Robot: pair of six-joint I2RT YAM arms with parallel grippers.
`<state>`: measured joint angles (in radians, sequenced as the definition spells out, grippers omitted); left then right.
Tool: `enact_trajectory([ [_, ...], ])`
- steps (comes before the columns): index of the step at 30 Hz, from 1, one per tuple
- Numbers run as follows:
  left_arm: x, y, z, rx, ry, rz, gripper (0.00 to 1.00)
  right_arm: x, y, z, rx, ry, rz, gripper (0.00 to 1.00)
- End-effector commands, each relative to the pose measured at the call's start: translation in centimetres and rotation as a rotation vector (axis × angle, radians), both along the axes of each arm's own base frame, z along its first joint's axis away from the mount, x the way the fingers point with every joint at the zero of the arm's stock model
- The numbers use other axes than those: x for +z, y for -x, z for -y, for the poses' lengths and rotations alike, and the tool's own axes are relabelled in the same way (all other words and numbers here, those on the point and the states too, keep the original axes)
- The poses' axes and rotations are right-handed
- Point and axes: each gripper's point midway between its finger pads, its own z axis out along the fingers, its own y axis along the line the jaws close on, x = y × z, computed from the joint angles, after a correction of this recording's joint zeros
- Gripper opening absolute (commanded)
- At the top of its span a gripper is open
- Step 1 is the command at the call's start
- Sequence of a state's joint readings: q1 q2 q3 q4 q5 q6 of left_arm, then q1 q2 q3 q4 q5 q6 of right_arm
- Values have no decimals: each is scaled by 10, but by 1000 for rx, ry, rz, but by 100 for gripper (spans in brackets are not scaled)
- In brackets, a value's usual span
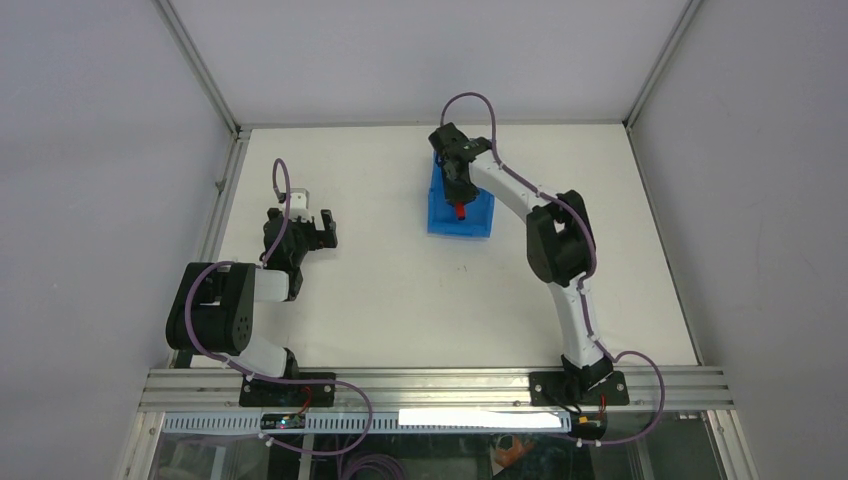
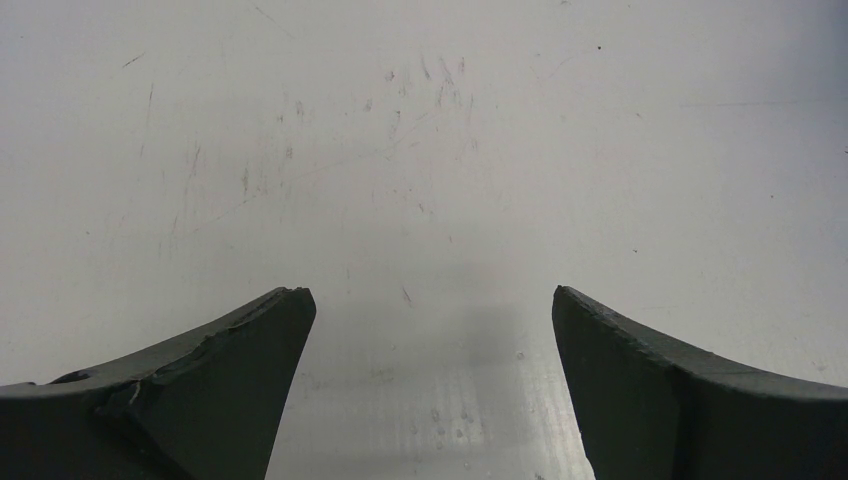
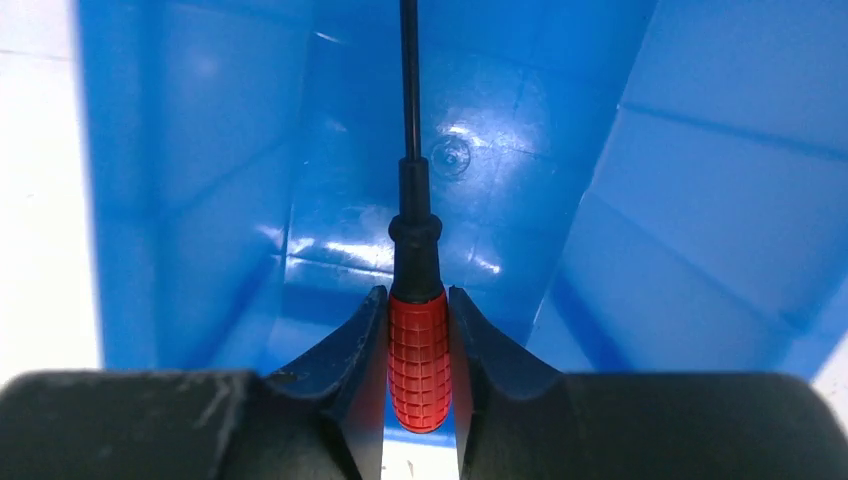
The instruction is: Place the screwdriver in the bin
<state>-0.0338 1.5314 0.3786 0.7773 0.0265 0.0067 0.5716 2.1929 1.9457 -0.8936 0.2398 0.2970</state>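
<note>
The blue bin stands at the back middle of the table. My right gripper hangs over it and is shut on the screwdriver. In the right wrist view the red handle is pinched between both fingers, and the thin black shaft points into the bin's blue floor. I cannot tell if the tip touches the floor. My left gripper is open and empty at the left of the table; its view shows only bare table between the fingers.
Grey enclosure walls and metal frame rails ring the white table. An aluminium rail runs along the near edge by the arm bases. A small white block sits on the left wrist.
</note>
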Motion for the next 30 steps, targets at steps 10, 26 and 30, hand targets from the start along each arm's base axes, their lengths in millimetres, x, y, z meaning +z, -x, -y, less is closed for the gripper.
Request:
enact_trajectory([
  [10, 17, -5, 4, -2, 19, 55, 99, 38, -23, 2, -37, 54, 151, 64],
  [26, 17, -5, 4, -2, 19, 55, 99, 169, 32, 145, -273, 26, 405, 99],
  [30, 17, -5, 4, -2, 18, 55, 99, 143, 52, 214, -411, -29, 371, 99],
])
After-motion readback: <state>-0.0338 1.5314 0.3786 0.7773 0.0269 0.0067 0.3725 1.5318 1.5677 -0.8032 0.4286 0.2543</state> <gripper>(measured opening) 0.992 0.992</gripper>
